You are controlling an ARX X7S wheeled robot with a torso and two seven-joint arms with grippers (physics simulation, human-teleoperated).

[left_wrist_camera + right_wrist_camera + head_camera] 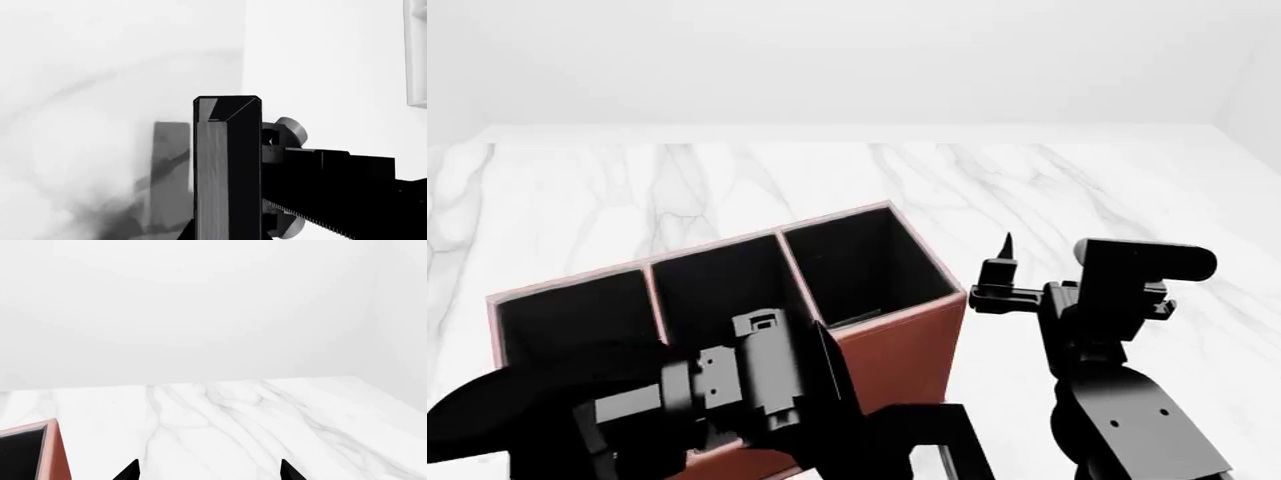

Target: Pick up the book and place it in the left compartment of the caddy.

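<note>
head view: the caddy [888, 345] sits on the white marble desk [1068, 190], reddish-brown walls, black lining, pale rim; three black slots show along its top, the rest hidden under the left arm; which slot is the left compartment cannot be told from here.

left claw [827, 375] hangs over the bare desk in front of the caddy; in the left wrist view the left claw [227, 165] appears as one dark ribbed finger [213, 180] with a black slab close beside it — the book; so the claw is closed on it.

the book — seen in the left wrist view; held in the left claw.

right claw [1004, 275] is in the air just beside the caddy's right wall, apart from it; right wrist view: right claw [208, 472] shows two dark fingertips [128, 471] well apart, nothing between them — wide; a corner of the caddy [53, 452] at the frame edge; bare desk [253, 415] beyond.
</note>
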